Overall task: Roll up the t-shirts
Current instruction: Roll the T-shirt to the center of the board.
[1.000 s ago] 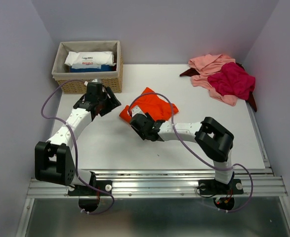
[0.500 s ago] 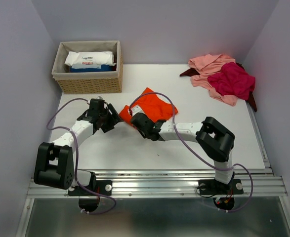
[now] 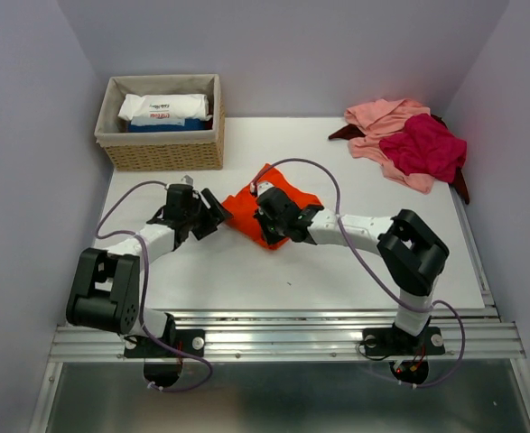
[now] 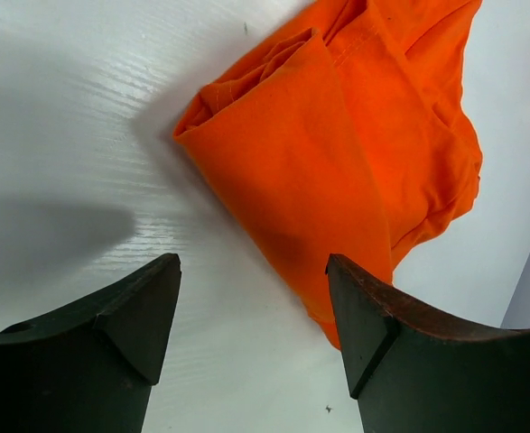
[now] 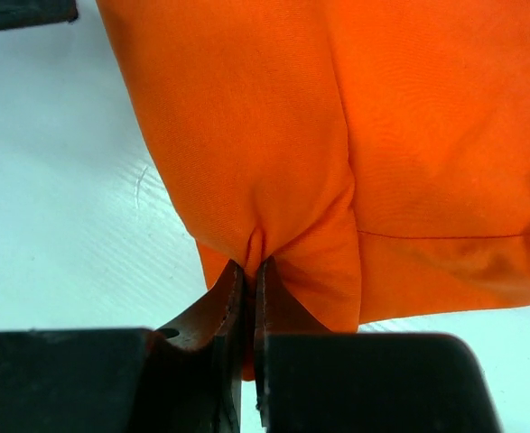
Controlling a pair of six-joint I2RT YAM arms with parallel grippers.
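Two black-and-white arms rise from the near edge of the white counter (image 3: pixel 337 266), each trailing one purple cable. Both reach toward the middle of the counter, left of centre, where the single orange t-shirt (image 3: pixel 297 195) lies crumpled.

The right gripper (image 5: pixel 246 267) has its jaws pressed together on a fold of the orange t-shirt (image 5: pixel 382 135), and the cloth bunches into a pleat where the two tips meet. In the top view the right gripper (image 3: pixel 272 222) sits over the shirt's near side.

The left gripper (image 4: pixel 251 266) has its jaws spread wide with nothing between them. It points at the folded left edge of the orange t-shirt (image 4: pixel 337 153). From above, the left gripper (image 3: pixel 214 215) lies just beside that edge.

At the far left corner stands one wicker basket (image 3: pixel 161 155). It holds a white packet (image 3: pixel 163 108) with a red-printed label too small to read, on top of something blue (image 3: pixel 161 125).

At the far right corner three more t-shirts lie heaped together: one salmon pink t-shirt (image 3: pixel 382 117), one magenta t-shirt (image 3: pixel 424 144) on top of it, and one dark maroon t-shirt (image 3: pixel 460 186) showing at the edges. That makes four shirts in all.
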